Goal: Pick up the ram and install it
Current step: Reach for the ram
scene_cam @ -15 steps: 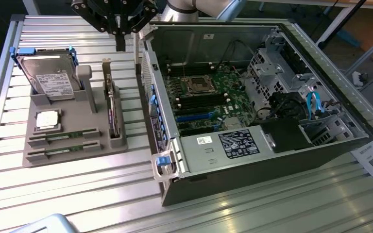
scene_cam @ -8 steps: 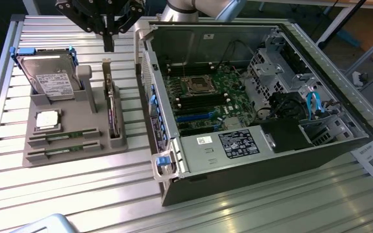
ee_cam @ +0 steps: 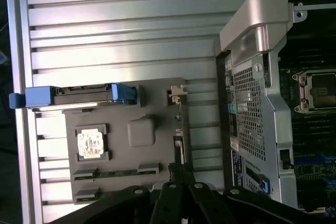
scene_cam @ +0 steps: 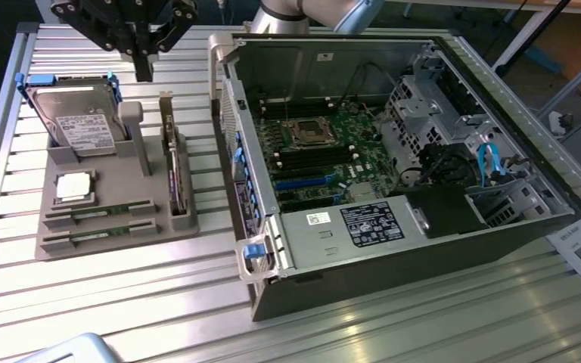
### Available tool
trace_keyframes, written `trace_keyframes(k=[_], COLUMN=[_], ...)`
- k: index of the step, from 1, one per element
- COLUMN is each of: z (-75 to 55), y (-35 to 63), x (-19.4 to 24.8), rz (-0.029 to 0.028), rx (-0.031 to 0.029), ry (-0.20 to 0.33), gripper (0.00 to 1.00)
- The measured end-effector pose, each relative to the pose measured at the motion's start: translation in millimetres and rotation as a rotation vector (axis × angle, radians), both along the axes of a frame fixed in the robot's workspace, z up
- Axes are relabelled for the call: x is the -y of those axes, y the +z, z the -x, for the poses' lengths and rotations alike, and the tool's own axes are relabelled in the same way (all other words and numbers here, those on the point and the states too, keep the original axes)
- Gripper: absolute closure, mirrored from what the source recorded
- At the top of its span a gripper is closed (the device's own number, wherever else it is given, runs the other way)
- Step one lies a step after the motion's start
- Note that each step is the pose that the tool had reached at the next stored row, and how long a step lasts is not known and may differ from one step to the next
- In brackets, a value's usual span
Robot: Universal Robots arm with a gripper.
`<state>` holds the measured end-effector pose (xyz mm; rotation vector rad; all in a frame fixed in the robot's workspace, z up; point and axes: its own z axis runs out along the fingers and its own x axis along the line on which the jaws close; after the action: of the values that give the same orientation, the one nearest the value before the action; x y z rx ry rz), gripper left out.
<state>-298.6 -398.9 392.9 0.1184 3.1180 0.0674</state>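
while the ram (scene_cam: 99, 212) lies in its tray (scene_cam: 129, 186), the closed gripper (scene_cam: 145, 72) hovers above.

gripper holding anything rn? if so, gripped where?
Nothing held. The gripper is shut and empty, up above the gray holder. The ram lies in its slot in that holder, untouched.

Slatted table (scene_cam: 119, 302) carries a grey holder (scene_cam: 119, 243) and computer case (scene_cam: 392, 272).
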Motion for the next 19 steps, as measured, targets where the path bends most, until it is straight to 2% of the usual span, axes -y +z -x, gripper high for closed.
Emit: trace_keyframes(k=[2, 4, 19], z=[6.8, 20.2, 62.8], y=[0.0, -0.1, -0.2], x=[0.0, 0.0, 0.0], rz=[0.0, 0.0, 0.0], rx=[-0.0004, -0.0012, -0.0039], ry=[0.0, 0.0, 0.0], gripper=[0.9, 0.9, 0.9])
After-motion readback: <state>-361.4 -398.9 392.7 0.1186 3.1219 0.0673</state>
